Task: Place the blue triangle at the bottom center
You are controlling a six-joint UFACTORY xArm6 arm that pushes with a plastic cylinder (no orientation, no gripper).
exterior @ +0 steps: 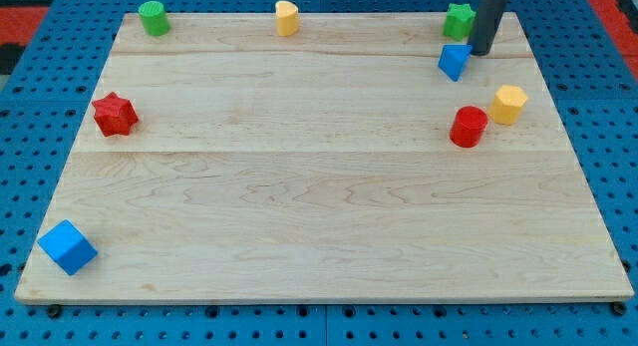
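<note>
While my tip [479,52] touches the blue triangle [455,60] on its upper right, w/ no hand to open or shut, I'm just starting; next I push it down-left, past the red cylinder [468,127].

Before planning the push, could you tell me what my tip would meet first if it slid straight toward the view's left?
Probably the blue triangle: my tip sits just right of it, seemingly touching or nearly so.

Wooden table [319,206] carries green cylinder [153,17], yellow block [287,18], green star [459,21], blue triangle [455,60], yellow hexagon [508,104], red cylinder [468,126], red star [114,114], blue cube [68,246].
</note>
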